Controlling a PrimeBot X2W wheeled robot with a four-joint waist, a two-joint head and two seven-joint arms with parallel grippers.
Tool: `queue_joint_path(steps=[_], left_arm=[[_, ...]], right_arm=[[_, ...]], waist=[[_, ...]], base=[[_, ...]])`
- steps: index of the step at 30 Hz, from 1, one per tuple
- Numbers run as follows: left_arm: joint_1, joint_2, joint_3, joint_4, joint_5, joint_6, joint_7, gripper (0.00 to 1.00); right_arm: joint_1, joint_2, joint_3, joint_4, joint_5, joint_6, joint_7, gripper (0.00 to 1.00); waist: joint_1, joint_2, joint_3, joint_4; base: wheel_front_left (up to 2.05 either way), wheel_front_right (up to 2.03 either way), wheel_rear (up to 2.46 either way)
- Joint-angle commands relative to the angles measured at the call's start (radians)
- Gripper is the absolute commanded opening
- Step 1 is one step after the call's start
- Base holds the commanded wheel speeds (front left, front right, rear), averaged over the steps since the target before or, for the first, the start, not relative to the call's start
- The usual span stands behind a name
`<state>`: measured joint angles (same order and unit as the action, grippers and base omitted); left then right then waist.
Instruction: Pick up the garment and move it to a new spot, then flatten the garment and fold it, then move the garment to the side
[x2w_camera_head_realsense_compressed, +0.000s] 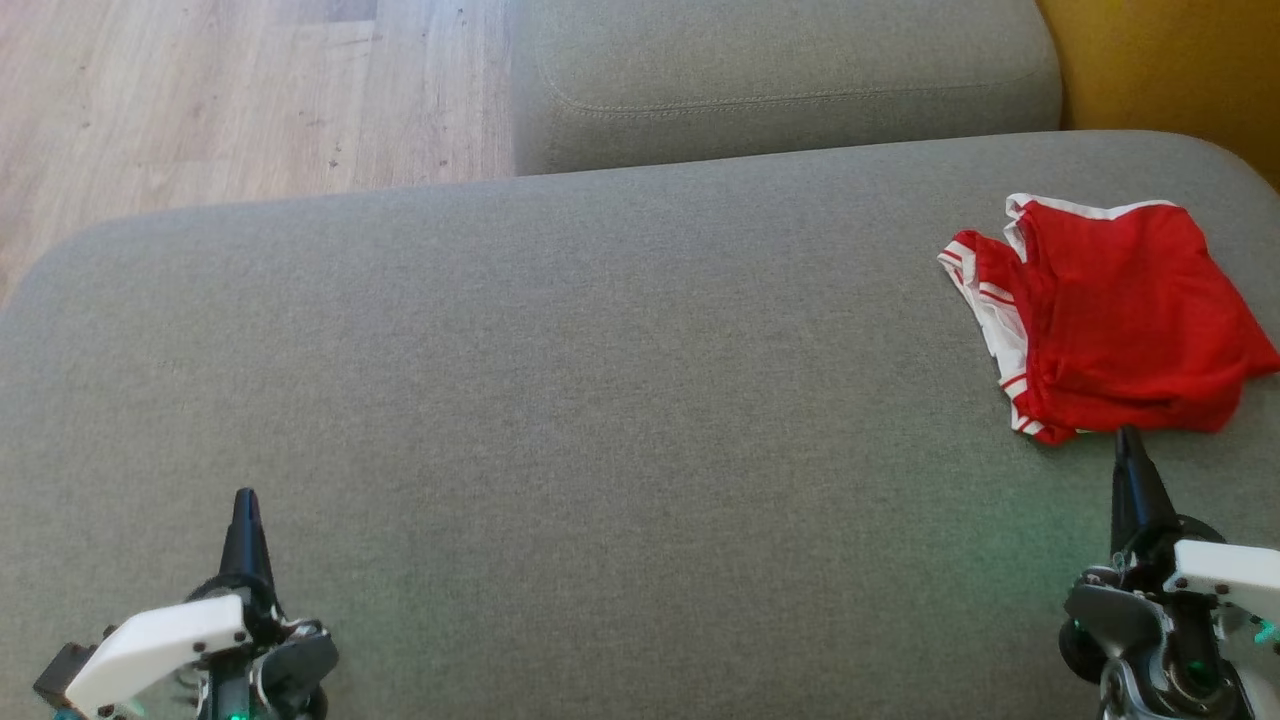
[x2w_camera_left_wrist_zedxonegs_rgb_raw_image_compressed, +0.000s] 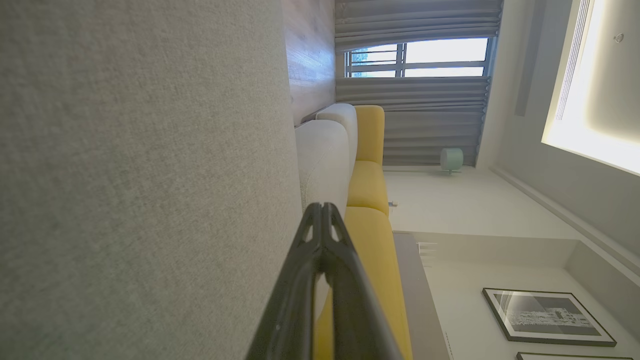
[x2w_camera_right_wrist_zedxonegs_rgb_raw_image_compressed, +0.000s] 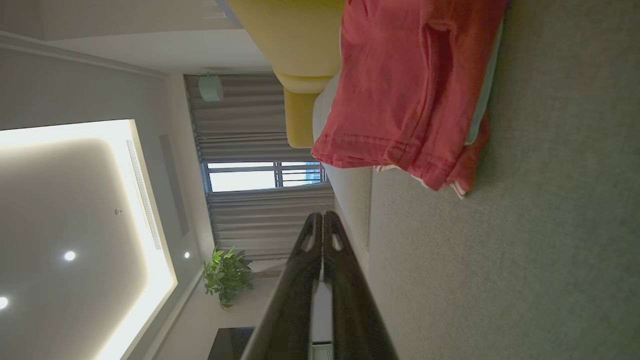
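The garment is a red piece with white trim, lying folded in a compact pile at the right end of the grey couch cushion. The right wrist view has the garment just ahead of the fingertips. My right gripper is shut and empty, its tip just short of the garment's near edge, not touching it. My left gripper is shut and empty at the lower left, far from the garment, hovering over bare cushion. Both pairs of dark fingers are pressed together.
A second grey cushion lies beyond the main one, with wood floor at the upper left and a yellow seat at the upper right. The wide stretch of cushion between my grippers is bare fabric.
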<state>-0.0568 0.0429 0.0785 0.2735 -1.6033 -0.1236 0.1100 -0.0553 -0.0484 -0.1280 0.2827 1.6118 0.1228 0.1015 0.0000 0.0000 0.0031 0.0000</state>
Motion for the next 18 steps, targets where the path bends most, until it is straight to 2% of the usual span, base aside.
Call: queue_joint_path(steps=[1,18], left_arm=[[-0.051,0.008,0.036,-0.028,-0.005,-0.007,0.004,0.0],[-0.051,0.008,0.036,-0.028,-0.004,-0.007,0.004,0.0]], right_arm=[[-0.052,-0.006,0.02,-0.038,0.001,0.008,0.007,0.0],[-0.052,-0.005,0.018,-0.038,0.0,0.008,0.009,0.0]], waist=[[0.0,0.0,0.0,0.0],[0.0,0.0,0.0,0.0]], base=[[0.0,0.0,0.0],[0.0,0.0,0.0]])
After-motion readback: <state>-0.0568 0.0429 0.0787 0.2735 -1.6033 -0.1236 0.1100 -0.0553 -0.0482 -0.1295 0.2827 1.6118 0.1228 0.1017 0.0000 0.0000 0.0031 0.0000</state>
